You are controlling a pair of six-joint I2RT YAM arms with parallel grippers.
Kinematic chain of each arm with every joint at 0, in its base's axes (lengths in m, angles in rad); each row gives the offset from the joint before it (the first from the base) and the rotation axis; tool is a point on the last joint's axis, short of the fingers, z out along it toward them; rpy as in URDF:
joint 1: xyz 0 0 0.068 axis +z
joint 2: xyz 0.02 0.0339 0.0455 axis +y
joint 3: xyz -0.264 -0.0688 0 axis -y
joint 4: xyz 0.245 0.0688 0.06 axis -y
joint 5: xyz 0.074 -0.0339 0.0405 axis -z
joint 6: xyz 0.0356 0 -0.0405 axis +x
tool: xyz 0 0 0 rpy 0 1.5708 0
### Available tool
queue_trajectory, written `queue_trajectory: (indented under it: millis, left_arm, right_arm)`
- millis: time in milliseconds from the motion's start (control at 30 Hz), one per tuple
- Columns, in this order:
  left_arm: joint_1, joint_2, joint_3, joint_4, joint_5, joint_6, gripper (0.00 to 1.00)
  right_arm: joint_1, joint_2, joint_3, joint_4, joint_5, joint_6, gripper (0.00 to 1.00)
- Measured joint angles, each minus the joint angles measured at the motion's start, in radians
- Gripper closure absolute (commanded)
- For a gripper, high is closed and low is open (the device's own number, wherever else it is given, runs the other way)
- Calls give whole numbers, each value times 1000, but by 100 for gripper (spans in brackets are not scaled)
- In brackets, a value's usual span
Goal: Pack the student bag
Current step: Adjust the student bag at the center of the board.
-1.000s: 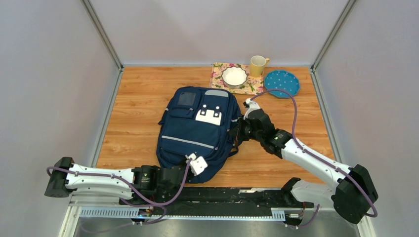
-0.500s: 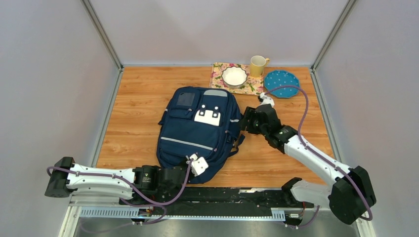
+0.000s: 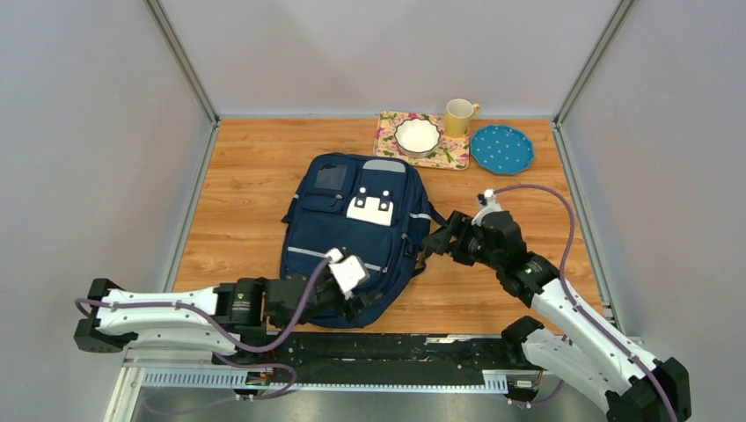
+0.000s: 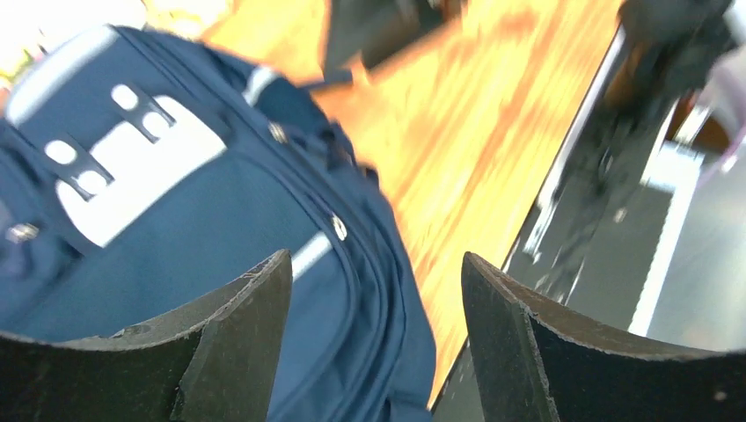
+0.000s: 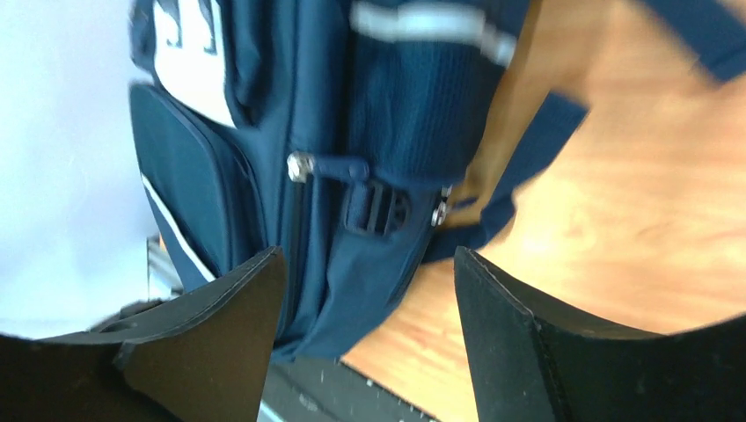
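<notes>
The student bag, navy blue with grey stripes and a white patch, lies flat in the middle of the wooden table. My left gripper hovers over its near right corner; in the left wrist view the gripper is open, with the bag's fabric below it and nothing between the fingers. My right gripper sits just off the bag's right side by a strap. It is open and empty, facing the bag's side pocket and zip.
At the back of the table a floral placemat carries a white bowl. A yellow mug and a blue dotted plate stand beside it. A black rail runs along the near edge. Grey walls enclose three sides.
Both grippers have gone from shut to open and let go of the bag. The right arm has drawn back to the right. The left wrist has lifted and swung right.
</notes>
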Motion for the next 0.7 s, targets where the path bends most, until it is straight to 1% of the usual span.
queue_trajectory:
  millis: [100, 167, 233, 267, 333, 367, 400, 433, 500, 533, 567, 633, 700]
  left_arm:
    - [10, -43, 95, -18, -23, -1, 23]
    - [29, -66, 126, -45, -59, -19, 23]
    - [81, -82, 137, -92, -84, -53, 22]
    - [131, -88, 137, -120, -88, -71, 22]
    - [248, -97, 137, -187, -89, -109, 22]
    - [436, -112, 137, -274, -86, -162, 22]
    - [444, -114, 137, -277, -87, -164, 22]
    - [484, -116, 137, -290, -70, -172, 22]
    - [638, -109, 146, -323, 37, -182, 21]
    - [707, -94, 157, -346, 60, -184, 21]
    - [811, -65, 181, -377, 92, -185, 21]
    - [946, -33, 197, -387, 149, -181, 21]
    - [1102, -24, 174, -387, 244, -173, 21]
  right_arm:
    - [66, 21, -69, 22, -38, 76, 25]
    - [129, 52, -83, 30, -43, 117, 25]
    - [185, 79, -79, 55, -40, 143, 25]
    - [207, 92, -74, 68, -35, 151, 25]
    - [252, 125, -48, 83, -19, 171, 25]
    - [296, 165, -10, 112, 6, 195, 24]
    - [297, 166, -8, 114, 7, 195, 24]
    - [309, 173, 1, 112, 23, 202, 24]
    - [336, 208, 41, 104, 82, 216, 24]
    - [346, 229, 60, 101, 102, 221, 24]
    - [350, 248, 77, 95, 121, 224, 24]
    - [361, 276, 106, 76, 148, 226, 23]
    - [361, 294, 129, 59, 166, 226, 23]
